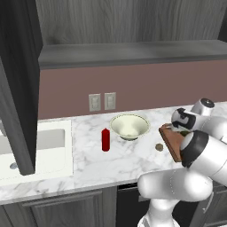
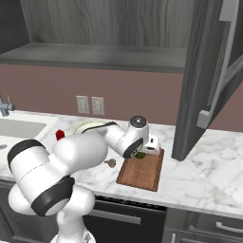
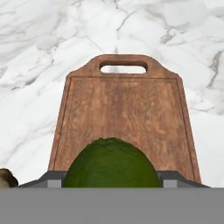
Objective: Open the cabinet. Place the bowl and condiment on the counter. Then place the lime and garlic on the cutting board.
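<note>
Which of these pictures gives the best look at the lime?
The hand view: the lime looms large over the cutting board. The right base view shows a green sliver beside the arm; in the left base view I cannot make it out.

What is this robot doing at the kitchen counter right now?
It is moving food onto a wooden cutting board. Its claw hangs over the board with a green lime between its fingers; whether the lime is gripped or already resting on the board is hard to tell. The wall cabinet stands open, and a cream bowl and a red squeeze bottle sit on the marble counter. A small brown garlic lies on the counter beside the board.
</note>
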Available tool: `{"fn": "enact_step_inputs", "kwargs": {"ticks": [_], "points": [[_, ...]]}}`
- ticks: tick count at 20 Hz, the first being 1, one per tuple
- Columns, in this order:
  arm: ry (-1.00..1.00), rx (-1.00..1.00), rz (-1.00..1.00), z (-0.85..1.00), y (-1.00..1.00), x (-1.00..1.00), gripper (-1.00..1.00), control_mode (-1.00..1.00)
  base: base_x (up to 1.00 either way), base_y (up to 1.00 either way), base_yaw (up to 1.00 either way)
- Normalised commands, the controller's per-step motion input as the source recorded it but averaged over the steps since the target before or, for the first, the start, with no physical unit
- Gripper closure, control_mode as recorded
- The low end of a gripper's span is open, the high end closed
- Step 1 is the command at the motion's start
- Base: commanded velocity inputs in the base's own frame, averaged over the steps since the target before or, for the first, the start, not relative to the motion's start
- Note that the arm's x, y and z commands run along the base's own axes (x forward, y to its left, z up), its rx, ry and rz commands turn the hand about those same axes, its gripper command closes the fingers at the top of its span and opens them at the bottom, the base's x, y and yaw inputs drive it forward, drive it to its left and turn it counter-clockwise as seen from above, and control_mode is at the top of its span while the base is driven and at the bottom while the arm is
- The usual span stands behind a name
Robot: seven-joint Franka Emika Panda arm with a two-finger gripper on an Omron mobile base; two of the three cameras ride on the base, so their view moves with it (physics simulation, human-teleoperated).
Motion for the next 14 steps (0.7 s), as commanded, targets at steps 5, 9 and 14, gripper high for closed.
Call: {"fn": "enact_step_inputs", "kwargs": {"ticks": [5, 9, 14], "points": [[0.0, 0.0, 0.0, -0.14, -0.06, 0.0, 1.0, -1.0, 0.0, 0.0, 0.0], [0.0, 0.0, 0.0, -0.15, 0.0, 0.03, 1.0, -1.0, 0.0, 0.0, 0.0], [0.0, 0.0, 0.0, -0.14, 0.0, 0.06, 1.0, -1.0, 0.0, 0.0, 0.0]]}}
